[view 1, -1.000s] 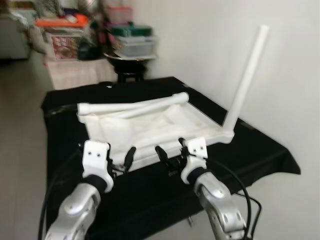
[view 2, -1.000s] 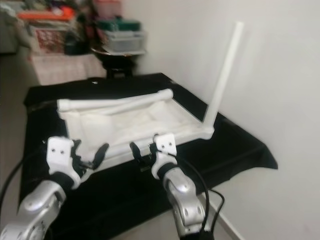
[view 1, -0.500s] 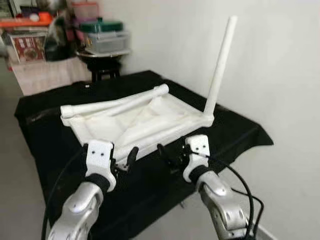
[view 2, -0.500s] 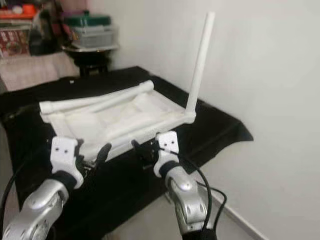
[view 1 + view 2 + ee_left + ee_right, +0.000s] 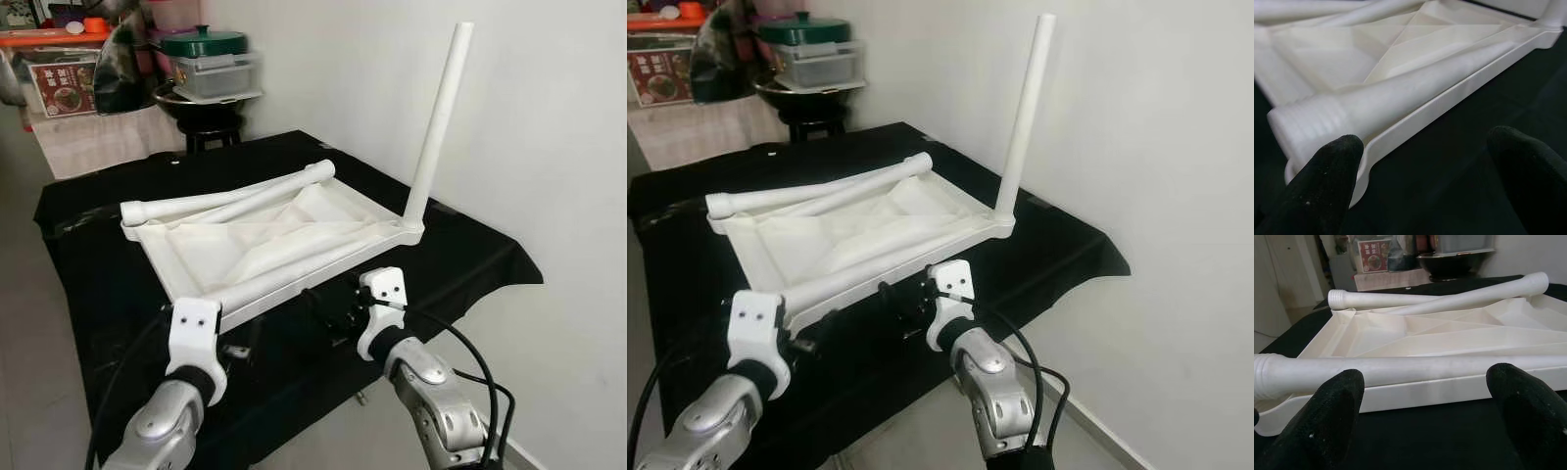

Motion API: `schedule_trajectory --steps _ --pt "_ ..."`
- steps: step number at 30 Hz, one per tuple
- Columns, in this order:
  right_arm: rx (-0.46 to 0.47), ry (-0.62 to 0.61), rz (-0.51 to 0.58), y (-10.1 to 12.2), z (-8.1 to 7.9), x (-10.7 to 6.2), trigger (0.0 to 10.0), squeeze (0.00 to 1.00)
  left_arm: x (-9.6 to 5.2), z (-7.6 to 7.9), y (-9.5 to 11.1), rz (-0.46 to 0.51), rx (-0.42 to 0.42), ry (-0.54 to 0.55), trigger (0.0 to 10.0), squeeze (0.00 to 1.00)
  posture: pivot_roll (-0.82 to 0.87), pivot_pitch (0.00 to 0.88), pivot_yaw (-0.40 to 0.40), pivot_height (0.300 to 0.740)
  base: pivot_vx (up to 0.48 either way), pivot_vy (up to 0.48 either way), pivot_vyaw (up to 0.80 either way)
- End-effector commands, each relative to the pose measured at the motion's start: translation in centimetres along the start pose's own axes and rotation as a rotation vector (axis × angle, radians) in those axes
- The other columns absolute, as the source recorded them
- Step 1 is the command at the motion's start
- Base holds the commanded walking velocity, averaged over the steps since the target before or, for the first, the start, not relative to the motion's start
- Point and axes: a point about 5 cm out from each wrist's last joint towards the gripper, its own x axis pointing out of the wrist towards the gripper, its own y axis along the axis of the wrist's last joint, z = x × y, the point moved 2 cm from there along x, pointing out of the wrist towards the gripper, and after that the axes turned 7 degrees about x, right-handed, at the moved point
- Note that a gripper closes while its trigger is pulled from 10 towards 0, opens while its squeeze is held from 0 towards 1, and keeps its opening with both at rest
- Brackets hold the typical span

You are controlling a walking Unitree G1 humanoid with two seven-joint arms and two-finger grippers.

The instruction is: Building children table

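While the white plastic tabletop (image 5: 257,232) lies upside down on the black-draped table (image 5: 460,257), one leg (image 5: 436,122) stands upright at its near right corner and loose legs (image 5: 227,199) lie across it. At its near edge, the left gripper (image 5: 1425,181) and right gripper (image 5: 1425,416) both hang spread wide, grasping nothing.

Both silver arms reach forward, left hand (image 5: 1422,181) and right hand (image 5: 1425,416) fingers spread apart.
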Motion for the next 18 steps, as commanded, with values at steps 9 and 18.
schedule_trajectory --steps 9,18 --pt "0.025 0.030 -0.015 0.0 -0.2 -0.3 10.0 0.00 0.5 -2.0 0.4 -0.003 -0.013 0.095 10.0 0.00 -0.02 0.045 -0.037 0.740 0.000 0.000 0.00" --pt "0.026 0.030 -0.012 0.2 -0.4 -0.7 10.0 0.00 2.4 -2.5 0.7 -0.001 -0.025 0.069 10.0 0.00 -0.03 0.064 -0.030 0.740 0.000 0.000 0.00"
